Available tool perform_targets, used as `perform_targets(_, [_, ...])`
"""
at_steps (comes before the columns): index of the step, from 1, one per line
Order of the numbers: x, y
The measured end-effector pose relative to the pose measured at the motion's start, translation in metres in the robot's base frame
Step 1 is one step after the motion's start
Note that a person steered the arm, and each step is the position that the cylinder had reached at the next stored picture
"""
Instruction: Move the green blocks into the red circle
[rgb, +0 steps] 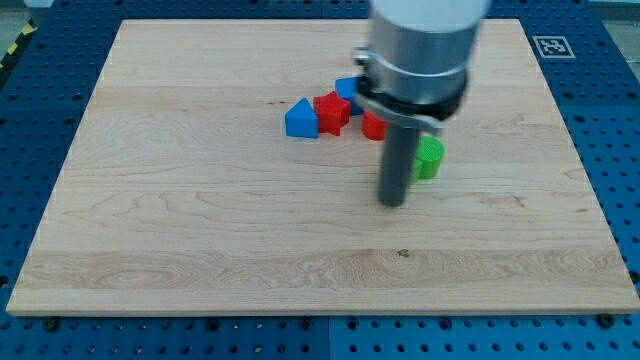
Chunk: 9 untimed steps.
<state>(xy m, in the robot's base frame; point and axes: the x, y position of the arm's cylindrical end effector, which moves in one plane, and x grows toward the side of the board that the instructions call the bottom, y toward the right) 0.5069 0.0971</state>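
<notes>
A green block (430, 157) lies right of the board's middle, partly hidden behind the rod; its shape is unclear. My tip (392, 202) rests on the board just below and left of that green block, close to it. A red block (373, 126), partly hidden by the arm, sits just above and left of the green block. A red star-like block (331, 112) and a blue triangular block (300, 119) lie further left. Another blue block (347, 90) peeks out beside the arm. Two green blocks show.
The wooden board (200, 220) lies on a blue perforated table (620, 150). The arm's grey body (420, 45) covers part of the board's top. A printed marker (552, 45) sits off the board's top right corner.
</notes>
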Motion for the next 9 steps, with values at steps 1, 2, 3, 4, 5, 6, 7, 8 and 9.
perform_targets(1, [-0.005,0.075])
perform_targets(2, [-0.001,0.112])
perform_targets(3, [-0.001,0.118])
perform_targets(4, [-0.001,0.092])
perform_targets(5, [-0.001,0.048])
perform_targets(6, [-0.009,0.004])
perform_targets(7, [-0.021,-0.020])
perform_targets(8, [-0.012,-0.016])
perform_targets(9, [-0.008,0.000])
